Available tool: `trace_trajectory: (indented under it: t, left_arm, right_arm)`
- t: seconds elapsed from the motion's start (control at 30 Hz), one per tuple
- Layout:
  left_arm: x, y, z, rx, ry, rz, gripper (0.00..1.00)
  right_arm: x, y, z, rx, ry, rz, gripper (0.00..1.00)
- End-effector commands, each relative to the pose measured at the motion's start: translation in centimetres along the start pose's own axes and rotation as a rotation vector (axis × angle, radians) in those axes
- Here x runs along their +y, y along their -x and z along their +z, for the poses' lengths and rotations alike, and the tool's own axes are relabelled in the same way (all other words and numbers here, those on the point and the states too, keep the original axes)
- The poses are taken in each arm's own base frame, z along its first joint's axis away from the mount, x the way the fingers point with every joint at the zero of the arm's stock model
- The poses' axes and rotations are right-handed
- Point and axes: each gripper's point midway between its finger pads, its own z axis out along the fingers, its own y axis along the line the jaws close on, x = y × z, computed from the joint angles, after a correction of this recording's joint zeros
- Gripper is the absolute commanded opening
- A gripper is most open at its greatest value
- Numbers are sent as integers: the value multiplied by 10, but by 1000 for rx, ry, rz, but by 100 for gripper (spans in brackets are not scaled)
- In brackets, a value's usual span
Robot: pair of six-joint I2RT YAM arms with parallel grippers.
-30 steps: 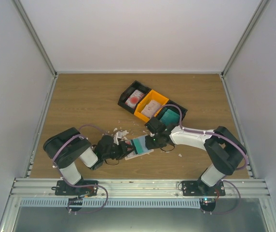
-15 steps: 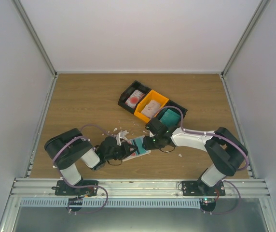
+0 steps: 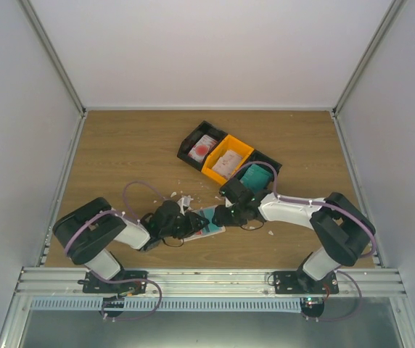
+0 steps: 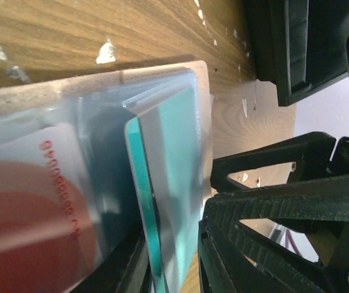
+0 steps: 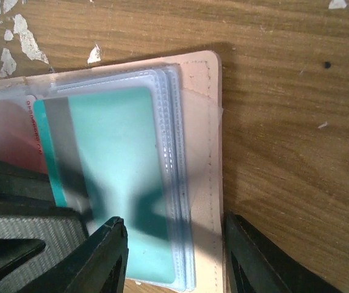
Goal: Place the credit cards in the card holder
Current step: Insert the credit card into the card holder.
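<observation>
Sliding further in, the teal card (image 5: pixel 113 177) now lies almost fully inside the card holder (image 5: pixel 202 122), so this insertion looks nearly done. The right gripper (image 5: pixel 174 241) spreads its fingers (image 5: pixel 104 250) astride the holder's edge. The left gripper (image 3: pixel 191 223) stands partly open.

Top camera looks down; 2 close wrist views share card holder (image 5: pixel 214 152).

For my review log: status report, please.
Right pincer open over card holder. Left pincer at holder, partly open. Teal card in sleeve. White scraps beside, not blocking.
</observation>
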Motion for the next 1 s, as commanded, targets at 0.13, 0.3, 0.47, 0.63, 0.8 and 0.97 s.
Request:
trace_trajectory:
  t: [0.13,0.3,0.47,0.63,0.8,0.97]
  left_arm:
    - [-1,1,-14,7,127,90,37]
    - [6,4,-26,-6,205,104,48]
    - [8,3,-32,-1,233,126,54]
    - [5,4,-27,14,234,154,40]
    - [2,5,-16,42,239,179,21]
    - [11,3,-9,65,270,180,13]
  right_arm:
    - [-18,-15,-1,29,-66,30,45]
    - [-19,-12,-3,25,-64,19,45]
    - [-17,-10,-5,20,-51,5,45]
    - [-14,-9,-6,15,-21,7,46]
    - [-14,-7,-7,10,23,22,46]
    - [-6,-10,-5,23,125,34,46]
